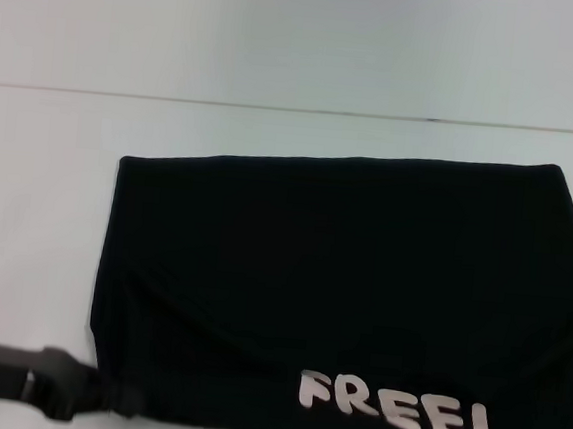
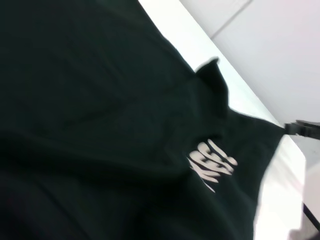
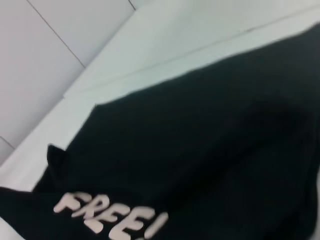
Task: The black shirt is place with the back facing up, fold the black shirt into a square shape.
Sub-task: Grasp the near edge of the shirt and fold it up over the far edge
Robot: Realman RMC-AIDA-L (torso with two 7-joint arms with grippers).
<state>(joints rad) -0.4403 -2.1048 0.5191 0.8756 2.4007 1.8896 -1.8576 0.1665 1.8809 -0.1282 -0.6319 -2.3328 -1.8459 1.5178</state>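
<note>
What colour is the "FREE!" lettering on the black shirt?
Cream-white, on the black shirt; the lettering reads clearest in the head view.

pale, smooth table (image 1: 37, 203) with a thin seam running across the far part. on it, near side lifted by the grippers, the black shirt (image 1: 341, 280), covering the near right portion and running past the right edge, cream "free!" lettering (image 1: 395, 410) at the near hem.

Prob. lab/test bench, plain white table (image 1: 46, 204), bare white wall (image 1: 282, 33) behind
</note>
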